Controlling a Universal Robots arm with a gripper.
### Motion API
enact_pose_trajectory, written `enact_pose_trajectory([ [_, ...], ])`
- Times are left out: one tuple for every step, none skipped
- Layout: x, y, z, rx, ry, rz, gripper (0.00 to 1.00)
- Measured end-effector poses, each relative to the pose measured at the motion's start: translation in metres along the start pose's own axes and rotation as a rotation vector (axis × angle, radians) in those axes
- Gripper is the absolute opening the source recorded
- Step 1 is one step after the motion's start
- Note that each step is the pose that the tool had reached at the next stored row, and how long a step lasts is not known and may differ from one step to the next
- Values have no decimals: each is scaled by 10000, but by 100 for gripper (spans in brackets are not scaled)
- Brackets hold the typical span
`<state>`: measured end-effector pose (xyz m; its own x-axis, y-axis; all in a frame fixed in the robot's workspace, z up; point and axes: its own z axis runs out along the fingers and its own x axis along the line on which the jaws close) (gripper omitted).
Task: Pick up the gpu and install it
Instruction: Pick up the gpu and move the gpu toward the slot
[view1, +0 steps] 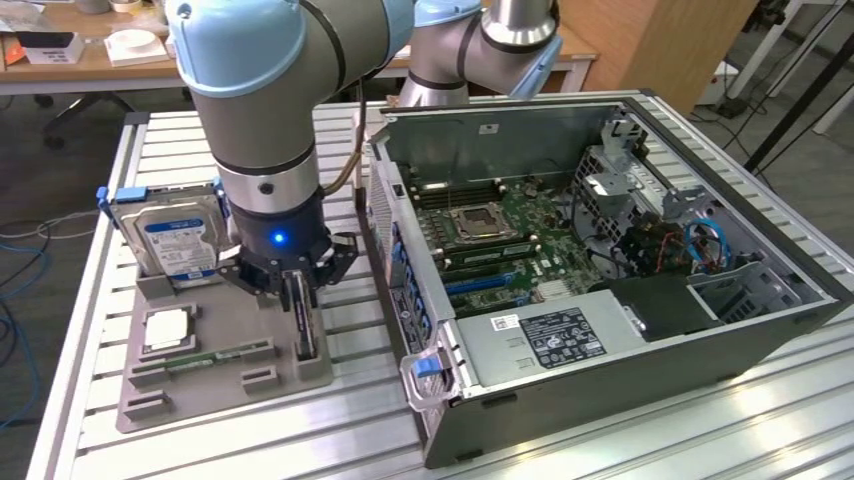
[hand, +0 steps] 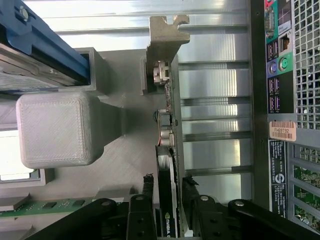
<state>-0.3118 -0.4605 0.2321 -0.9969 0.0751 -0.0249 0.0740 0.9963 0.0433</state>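
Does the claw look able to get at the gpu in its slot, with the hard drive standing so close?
Likely yes. The claw straddles the gpu's upper edge, its fingers on either side with slim gaps, and the hard drive stands apart in its own holder on the tray.

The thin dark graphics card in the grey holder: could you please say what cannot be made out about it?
- Exterior view: the thin dark graphics card stands edge-on, so its faces are hidden; the black hand covers its upper edge.
- Wrist view: one end of the card is cut off by the picture's edge.
- Its seating in the grey plastic holder is hidden by the holder's walls.
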Motion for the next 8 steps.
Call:
enact_pose_trajectory([
  [0, 0, 0, -1, 0, -1, 36],
  [0, 0, 0, 0, 0, 0, 36],
  [0, 0, 0, 0, 0, 0, 35],
  [0, 0, 0, 0, 1, 0, 35],
  [0, 0, 0, 0, 0, 0, 28],
  [0, 0, 0, 0, 0, 0, 28],
  [0, 0, 0, 0, 0, 0, 28],
  [0, 0, 0, 0, 0, 0, 28],
])
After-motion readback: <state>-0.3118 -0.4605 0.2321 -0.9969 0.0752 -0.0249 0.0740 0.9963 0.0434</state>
